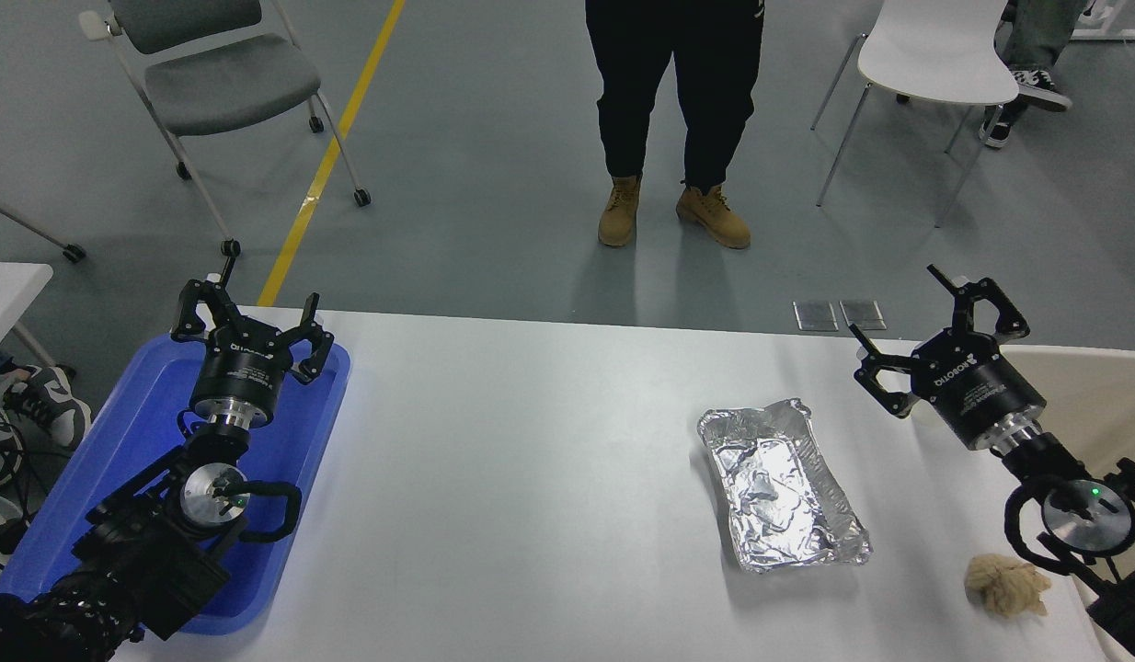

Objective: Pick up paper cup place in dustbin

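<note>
White desk [531, 441], seen from above. At lower left, left gripper [250, 317] over the blue plastic tray [117, 441], jaws spread wide, holding nothing. At the right edge, right gripper [912, 317] raised near the desk's far right corner, jaws likewise wide and empty. Beside and behind that arm, a slice of the beige dustbin [1106, 386] (only its pale rim and part of the inside in view). No paper cup to be seen anywhere, so its place cannot be told. Crinkled foil tray [784, 487] right of centre, lying at a slant. Crumpled tan paper wad [1004, 586] near the front right, apart from the foil. Beyond the far edge, a person's legs [673, 92] in tan boots.
</note>
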`<state>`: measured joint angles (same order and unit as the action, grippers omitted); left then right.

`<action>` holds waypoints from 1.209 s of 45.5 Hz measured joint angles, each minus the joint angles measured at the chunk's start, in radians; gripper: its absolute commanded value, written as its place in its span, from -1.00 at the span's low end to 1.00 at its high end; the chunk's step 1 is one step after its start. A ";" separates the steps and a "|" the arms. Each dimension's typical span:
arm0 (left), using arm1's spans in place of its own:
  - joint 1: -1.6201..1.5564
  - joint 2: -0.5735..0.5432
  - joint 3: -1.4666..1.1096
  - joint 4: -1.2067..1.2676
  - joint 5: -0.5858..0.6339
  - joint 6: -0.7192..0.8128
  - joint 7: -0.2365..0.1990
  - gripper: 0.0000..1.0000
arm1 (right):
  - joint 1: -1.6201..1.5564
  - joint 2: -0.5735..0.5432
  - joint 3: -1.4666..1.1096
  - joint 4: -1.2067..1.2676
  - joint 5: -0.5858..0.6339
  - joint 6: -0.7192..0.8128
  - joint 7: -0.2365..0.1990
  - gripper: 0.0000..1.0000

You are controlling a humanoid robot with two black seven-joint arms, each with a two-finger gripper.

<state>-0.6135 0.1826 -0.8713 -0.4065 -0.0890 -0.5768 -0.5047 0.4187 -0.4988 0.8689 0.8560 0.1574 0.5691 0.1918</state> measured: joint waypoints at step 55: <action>0.000 0.001 0.000 0.000 0.000 0.000 0.000 1.00 | 0.238 -0.073 -0.261 0.118 -0.383 -0.073 -0.094 1.00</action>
<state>-0.6136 0.1837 -0.8712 -0.4066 -0.0891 -0.5768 -0.5049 0.6562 -0.5720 0.6076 0.9740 -0.2252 0.4956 0.0979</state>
